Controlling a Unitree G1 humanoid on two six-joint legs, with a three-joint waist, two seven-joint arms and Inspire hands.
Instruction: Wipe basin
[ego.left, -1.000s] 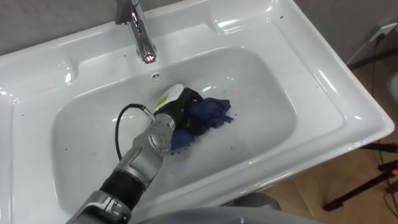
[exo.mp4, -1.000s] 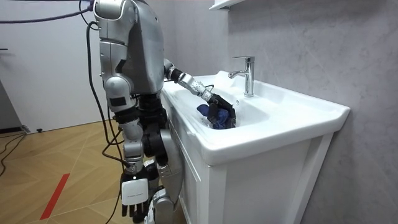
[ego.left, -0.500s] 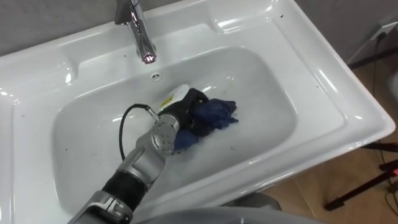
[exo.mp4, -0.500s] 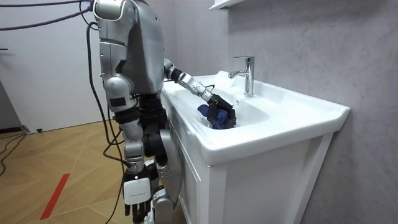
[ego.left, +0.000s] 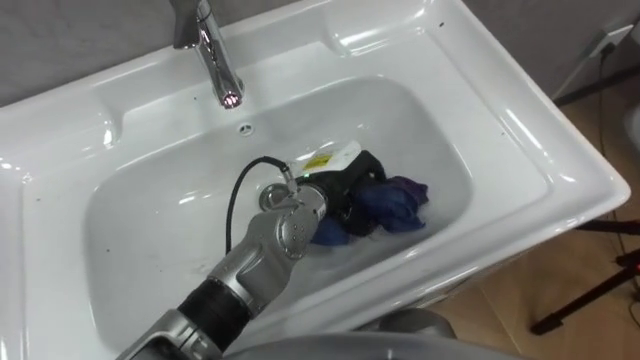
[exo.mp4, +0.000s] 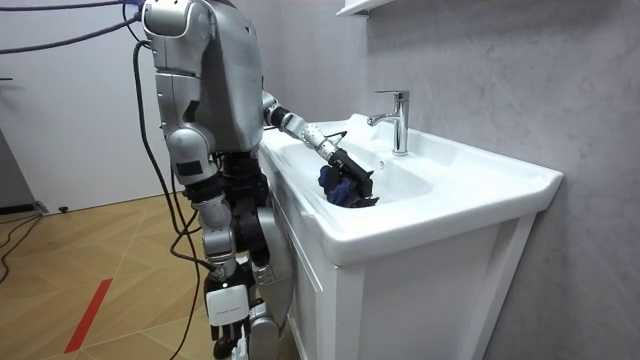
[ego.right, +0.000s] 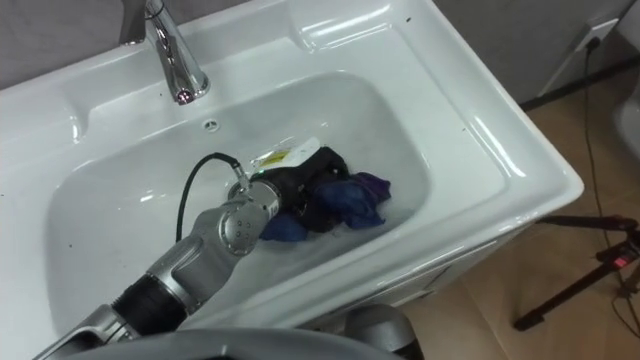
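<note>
A crumpled dark blue cloth lies low in the white basin, against the bowl's right front slope. My left hand reaches in from the lower left and its dark fingers are curled into the cloth, pressing it on the porcelain. The right eye view has the same hand and cloth. In the room view I stand at the cabinet's front, left arm stretched over the rim to the cloth. My right hand hangs relaxed beside my leg.
A chrome faucet stands at the back rim, with a small overflow hole below it. The basin tops a white cabinet against a grey wall. A dark stand's legs rest on the wooden floor at the right.
My left hand has slid the blue cloth to the right across the bowl, toward its right front wall. The eye view has shifted a little with it.
</note>
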